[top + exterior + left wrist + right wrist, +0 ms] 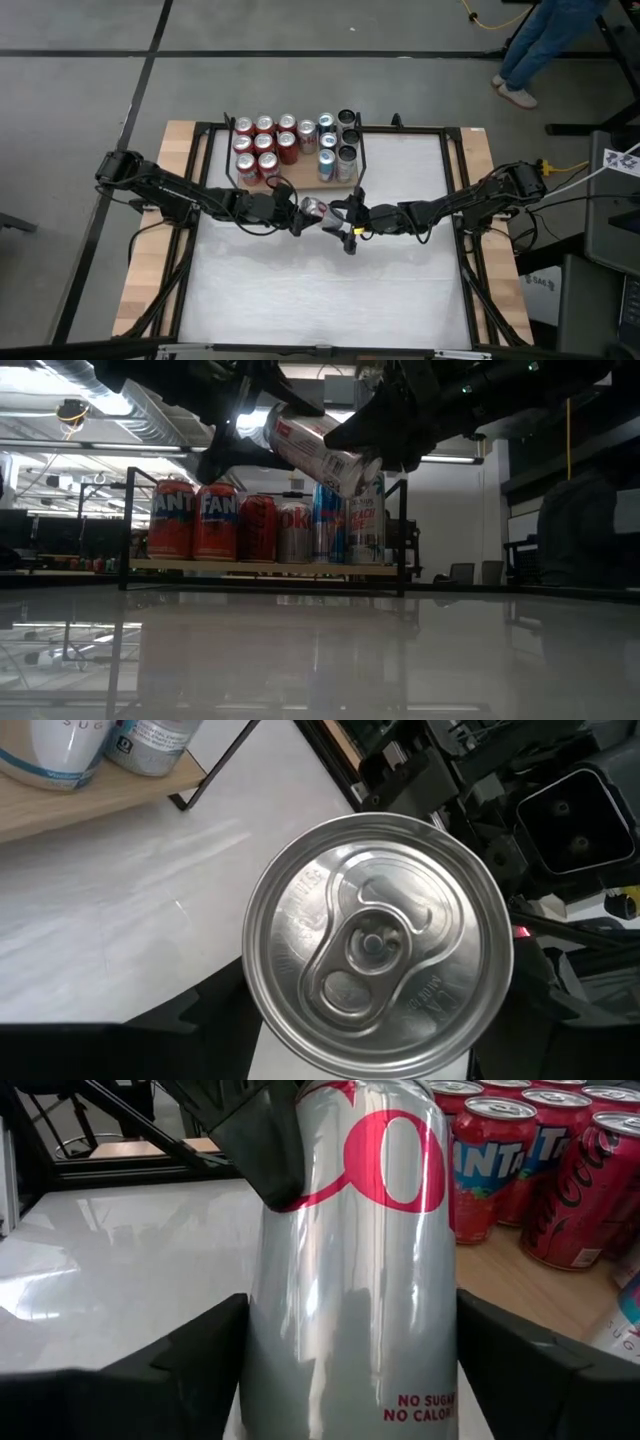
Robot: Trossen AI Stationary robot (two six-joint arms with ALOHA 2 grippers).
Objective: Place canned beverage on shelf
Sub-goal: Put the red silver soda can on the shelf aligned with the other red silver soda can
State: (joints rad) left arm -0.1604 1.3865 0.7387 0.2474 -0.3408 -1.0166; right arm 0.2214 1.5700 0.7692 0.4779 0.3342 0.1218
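Note:
A silver can (315,209) with red lettering hangs tilted in the air (315,448) over the middle of the white tabletop, just in front of the shelf (300,183). My left gripper (300,212) reaches it from the table's left and is shut on it. My right gripper (338,215) comes from the right and is opening around it. The left wrist view looks straight at the can's lid (378,945). The right wrist view shows its side (350,1260). My left gripper pinches the can's side wall at its top end (262,1010), one finger (200,1020) on either side, coming roughly level from the table's left along the can's length. The can is clear of the table, its top end higher. My right gripper is opening around the can's side wall near its lower end (270,1370), its two fingers (190,1370) lying across the can. It comes roughly level from the table's right. The can's lower end (360,472) tilts down, clear of the table.
Several cans stand on the shelf (260,568): red ones (262,145) at the left, blue-white and silver ones (335,145) at the right. Bare white tabletop (320,290) stretches toward the near edge. A person's legs (545,40) show beyond the far right corner.

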